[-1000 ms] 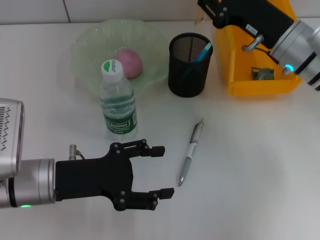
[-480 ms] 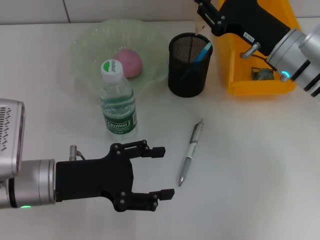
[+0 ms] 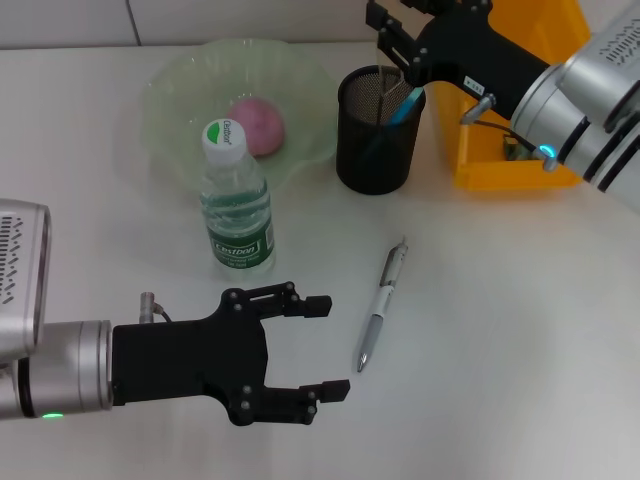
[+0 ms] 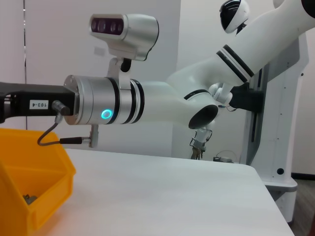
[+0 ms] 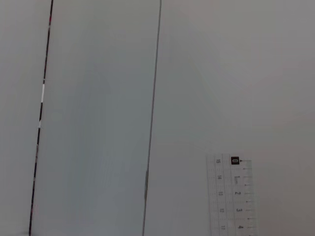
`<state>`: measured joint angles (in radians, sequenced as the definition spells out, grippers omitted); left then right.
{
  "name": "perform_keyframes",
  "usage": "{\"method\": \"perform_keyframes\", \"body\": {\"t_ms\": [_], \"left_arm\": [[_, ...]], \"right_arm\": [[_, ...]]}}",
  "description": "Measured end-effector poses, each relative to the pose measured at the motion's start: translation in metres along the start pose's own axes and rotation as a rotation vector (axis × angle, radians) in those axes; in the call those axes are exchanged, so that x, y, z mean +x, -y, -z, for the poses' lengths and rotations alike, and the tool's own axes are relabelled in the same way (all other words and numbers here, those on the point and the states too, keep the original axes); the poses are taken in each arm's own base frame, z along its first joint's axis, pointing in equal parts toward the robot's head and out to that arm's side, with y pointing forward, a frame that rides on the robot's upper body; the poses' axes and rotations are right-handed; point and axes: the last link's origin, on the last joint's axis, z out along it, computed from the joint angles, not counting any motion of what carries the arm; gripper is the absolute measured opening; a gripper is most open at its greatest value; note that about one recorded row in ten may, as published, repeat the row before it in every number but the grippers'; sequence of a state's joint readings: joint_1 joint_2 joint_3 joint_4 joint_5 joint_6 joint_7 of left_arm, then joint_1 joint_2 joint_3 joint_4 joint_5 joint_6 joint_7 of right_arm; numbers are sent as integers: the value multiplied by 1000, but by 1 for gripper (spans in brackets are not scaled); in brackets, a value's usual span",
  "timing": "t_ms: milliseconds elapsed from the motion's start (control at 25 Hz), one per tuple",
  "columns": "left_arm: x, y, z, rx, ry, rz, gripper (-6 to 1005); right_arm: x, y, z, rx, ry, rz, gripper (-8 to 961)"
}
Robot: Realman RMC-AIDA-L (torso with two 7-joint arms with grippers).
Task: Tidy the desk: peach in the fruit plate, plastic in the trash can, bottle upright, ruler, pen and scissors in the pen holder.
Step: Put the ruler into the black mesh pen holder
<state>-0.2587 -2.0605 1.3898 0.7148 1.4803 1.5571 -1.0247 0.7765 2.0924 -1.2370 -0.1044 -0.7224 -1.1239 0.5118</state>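
Most is done: the peach lies in the fruit plate at upper left, the bottle stands upright, and blue scissors sit in the pen holder. The right gripper holds the ruler above the holder. The pen lies mid-desk; the left gripper waits, fingers apart.

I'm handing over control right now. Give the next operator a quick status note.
Left gripper: open, low over the desk beside the pen.
Right gripper: shut on the ruler, above the pen holder.
Done: peach in the fruit plate; bottle upright; scissors in the pen holder; a small crumpled piece lies in the trash can.
Left: drop the ruler into the pen holder, then pick up the pen and put it in too.
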Motion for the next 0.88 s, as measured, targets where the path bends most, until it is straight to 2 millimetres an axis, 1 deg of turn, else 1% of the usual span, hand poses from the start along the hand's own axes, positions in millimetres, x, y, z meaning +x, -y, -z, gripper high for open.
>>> {"method": "perform_keyframes", "body": {"t_ms": [480, 880], "left_arm": [[1, 1, -1, 1, 0, -3, 812], [-1, 1, -1, 4, 1, -2, 809]], "right_arm": [[6, -6, -9, -43, -75, 12, 377], [6, -5, -8, -37, -73, 11, 377]]}}
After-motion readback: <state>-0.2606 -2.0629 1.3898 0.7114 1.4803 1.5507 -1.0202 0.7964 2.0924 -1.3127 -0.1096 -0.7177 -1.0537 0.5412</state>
